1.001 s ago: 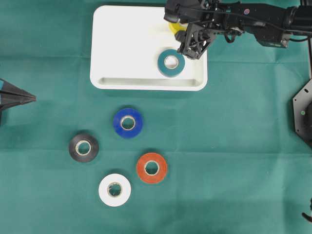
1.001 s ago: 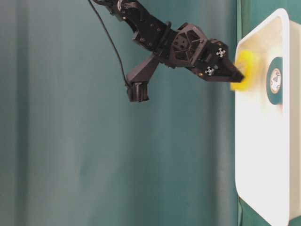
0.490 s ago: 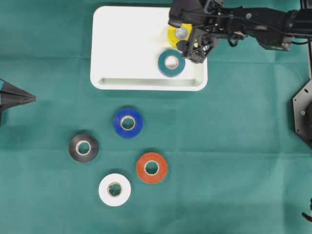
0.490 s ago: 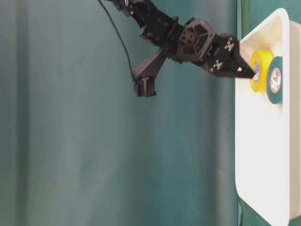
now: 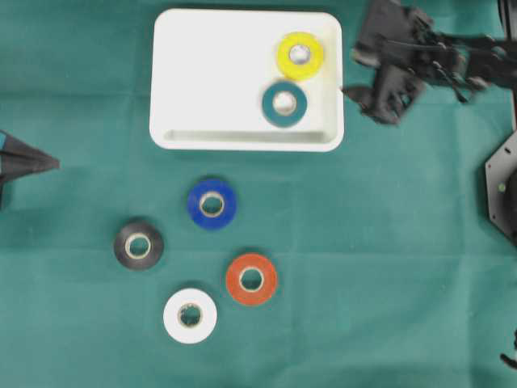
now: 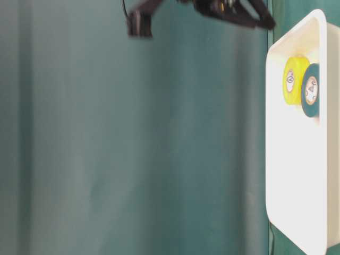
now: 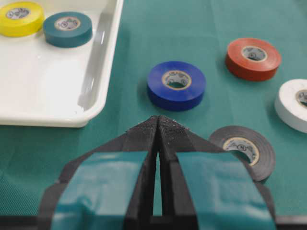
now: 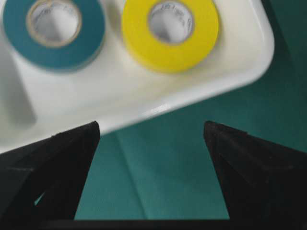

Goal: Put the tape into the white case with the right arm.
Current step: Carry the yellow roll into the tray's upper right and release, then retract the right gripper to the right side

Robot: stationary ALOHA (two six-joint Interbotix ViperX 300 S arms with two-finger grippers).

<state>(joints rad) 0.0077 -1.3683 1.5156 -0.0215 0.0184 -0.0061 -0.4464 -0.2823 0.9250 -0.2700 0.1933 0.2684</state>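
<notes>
Blur smears your right gripper (image 5: pixel 386 95) beside the white case (image 5: pixel 202 73); its jaws stand spread and empty. Yellow tape (image 5: pixel 300 55) lies inside the case, near teal tape (image 5: pixel 283 103). Your left gripper (image 7: pixel 158 125) is clenched.

The left gripper (image 7: pixel 158 125) sits at the left edge, its two fingers pressed together (teal tape on each). At the back, near the middle, the white case (image 7: pixel 98 76) holds a yellow roll (image 7: pixel 20 17) beside a teal roll (image 7: pixel 67 28). On the green cloth (image 7: pixel 192 24) lie blue (image 7: pixel 176 85), red (image 7: pixel 253 58), white (image 7: pixel 293 104) and black (image 7: pixel 244 150) rolls.
</notes>
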